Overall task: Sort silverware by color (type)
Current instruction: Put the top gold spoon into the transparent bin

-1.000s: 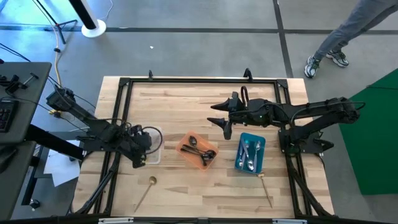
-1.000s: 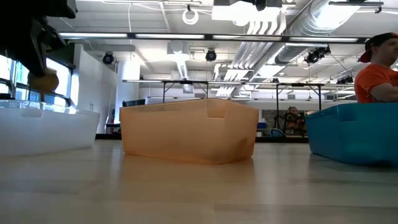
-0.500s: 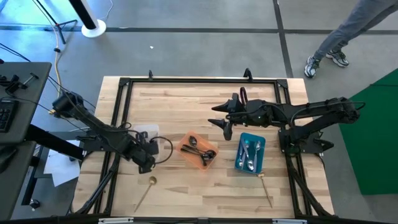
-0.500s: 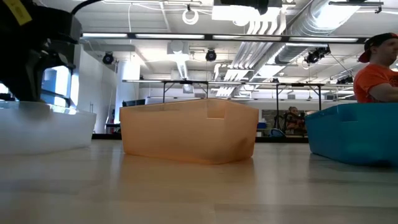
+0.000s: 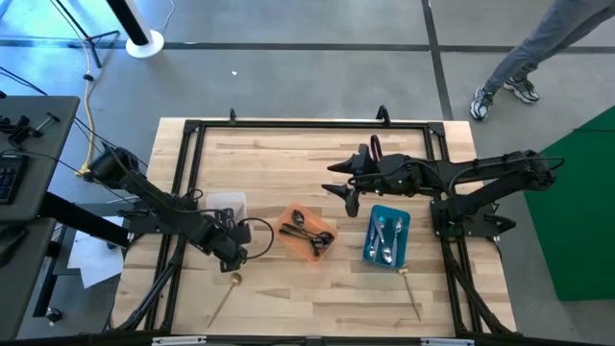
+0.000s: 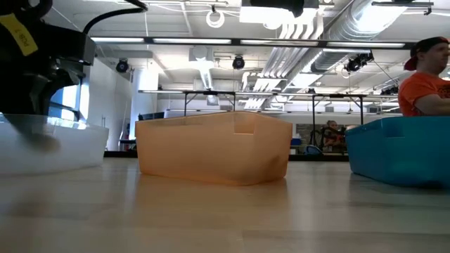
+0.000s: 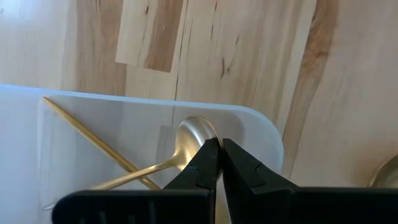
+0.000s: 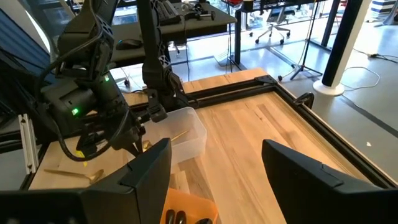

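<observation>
- Grey concrete floor surrounds my wooden table (image 5: 288, 159), and a person's legs (image 5: 524, 58) cross the upper right of the overhead frame, unchanged from a second ago.
- Compared with the earlier frames, my left arm has swung toward the lower centre of the overhead picture; the left gripper (image 5: 233, 258) now sits low over the near end of the clear tray, with the gold spoon (image 5: 223, 294) lying loose on the table off to the side.
- Its fingers are clenched together with the bowl end of a gold spoon between them, as the left wrist view shows.
- My right arm has not moved; the right gripper (image 5: 346, 195) hangs at centre frame, above and left of the blue tray, jaws spread wide and empty.
- Clear tray (image 5: 227, 204), left of centre, was mostly covered by the arm a second ago and is now largely exposed; the left wrist view shows the held gold spoon in it (image 7: 186, 140), across a thin gold handle (image 7: 87, 140).
- Orange tray (image 5: 307, 232), at the middle, holds several dark spoons (image 5: 306, 233).
- Blue tray (image 5: 386, 236), right of centre, holds silver spoons (image 5: 385, 238).
- One more gold-handled piece (image 5: 410, 294) lies on the bare table just below the blue tray.
</observation>
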### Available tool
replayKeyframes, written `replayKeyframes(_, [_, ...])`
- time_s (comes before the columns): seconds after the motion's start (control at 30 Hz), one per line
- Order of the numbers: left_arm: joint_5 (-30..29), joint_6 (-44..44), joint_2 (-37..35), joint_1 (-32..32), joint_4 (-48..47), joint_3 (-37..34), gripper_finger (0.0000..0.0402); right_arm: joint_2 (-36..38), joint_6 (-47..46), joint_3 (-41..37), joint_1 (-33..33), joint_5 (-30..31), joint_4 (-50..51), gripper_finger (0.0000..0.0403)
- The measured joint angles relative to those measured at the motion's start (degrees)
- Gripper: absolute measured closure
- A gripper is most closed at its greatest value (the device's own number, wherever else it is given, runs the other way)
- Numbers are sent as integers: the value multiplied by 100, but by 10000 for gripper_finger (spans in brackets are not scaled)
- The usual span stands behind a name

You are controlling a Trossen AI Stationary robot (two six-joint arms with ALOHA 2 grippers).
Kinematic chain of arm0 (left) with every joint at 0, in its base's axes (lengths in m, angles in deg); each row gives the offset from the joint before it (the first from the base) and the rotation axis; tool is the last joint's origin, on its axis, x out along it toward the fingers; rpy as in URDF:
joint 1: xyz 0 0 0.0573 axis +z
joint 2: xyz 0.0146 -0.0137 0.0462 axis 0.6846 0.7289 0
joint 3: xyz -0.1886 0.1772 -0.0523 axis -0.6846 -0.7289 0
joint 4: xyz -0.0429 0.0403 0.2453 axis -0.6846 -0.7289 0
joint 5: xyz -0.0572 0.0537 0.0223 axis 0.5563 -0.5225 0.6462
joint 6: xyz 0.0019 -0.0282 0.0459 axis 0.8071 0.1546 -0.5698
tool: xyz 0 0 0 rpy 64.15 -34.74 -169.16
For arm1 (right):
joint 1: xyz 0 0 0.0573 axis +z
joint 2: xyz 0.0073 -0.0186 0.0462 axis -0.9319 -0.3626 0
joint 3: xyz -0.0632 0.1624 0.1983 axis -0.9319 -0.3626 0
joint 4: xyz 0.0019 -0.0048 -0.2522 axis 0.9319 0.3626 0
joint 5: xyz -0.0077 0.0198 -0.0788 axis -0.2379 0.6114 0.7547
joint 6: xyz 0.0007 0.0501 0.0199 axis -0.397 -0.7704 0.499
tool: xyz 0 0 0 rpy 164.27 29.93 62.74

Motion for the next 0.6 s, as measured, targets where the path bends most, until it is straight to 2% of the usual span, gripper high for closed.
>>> replayKeyframes(0.6, [223, -2, 32, 288, 71, 0, 400, 0, -12, 0, 0, 0, 120, 167])
